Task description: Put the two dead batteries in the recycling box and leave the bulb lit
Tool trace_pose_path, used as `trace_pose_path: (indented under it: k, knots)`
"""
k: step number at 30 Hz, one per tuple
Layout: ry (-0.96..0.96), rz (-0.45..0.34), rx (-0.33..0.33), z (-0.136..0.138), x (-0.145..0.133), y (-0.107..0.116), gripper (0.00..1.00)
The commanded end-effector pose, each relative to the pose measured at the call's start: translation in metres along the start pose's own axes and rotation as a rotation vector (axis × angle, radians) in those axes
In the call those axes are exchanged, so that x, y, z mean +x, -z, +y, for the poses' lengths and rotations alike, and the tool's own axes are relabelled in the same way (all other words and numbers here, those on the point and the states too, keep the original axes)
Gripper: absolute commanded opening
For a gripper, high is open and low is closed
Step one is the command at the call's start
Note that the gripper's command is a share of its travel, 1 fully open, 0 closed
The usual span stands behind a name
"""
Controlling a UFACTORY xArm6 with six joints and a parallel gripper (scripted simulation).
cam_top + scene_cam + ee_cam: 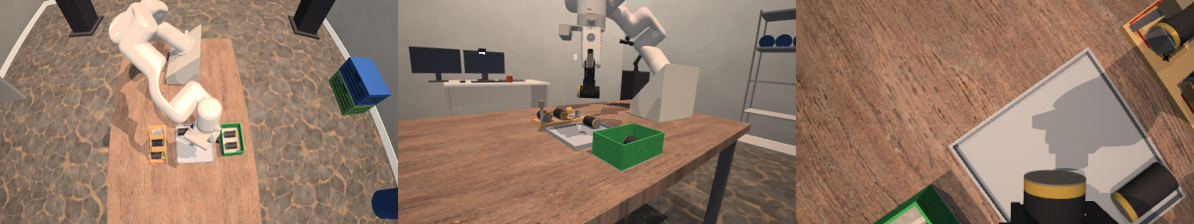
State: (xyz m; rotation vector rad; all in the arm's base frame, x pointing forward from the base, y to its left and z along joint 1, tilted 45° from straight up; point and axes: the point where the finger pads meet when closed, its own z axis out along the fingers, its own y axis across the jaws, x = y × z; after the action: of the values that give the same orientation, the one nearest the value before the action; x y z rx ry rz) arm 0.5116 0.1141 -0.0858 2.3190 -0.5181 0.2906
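My gripper (588, 92) is shut on a black battery with a yellow band (1054, 197) and holds it well above the grey tray (574, 134). The battery lies level between the fingers. A second battery (1144, 190) lies loose in a corner of the tray and also shows in the side view (591, 121). The green recycling box (232, 138) stands upright to the right of the tray with two batteries (231, 139) inside. The orange holder board (157, 144) is left of the tray with two batteries (552, 114) on it. From above, my wrist hides the gripper.
A large white block (665, 92) stands at the back of the table by the arm's base. A small upright post (541, 109) stands on the holder board. The table's edge runs close past the green box (628, 145).
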Motion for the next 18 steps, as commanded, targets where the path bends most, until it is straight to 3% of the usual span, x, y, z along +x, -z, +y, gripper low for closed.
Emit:
trace_pose_path:
  k: [1,18]
  knots:
    - [0.013,0.003,0.005,-0.0011,0.0014,0.0030,0.28]
    - [0.230,0.004,0.004,-0.0011,0.0014,0.0030,0.28]
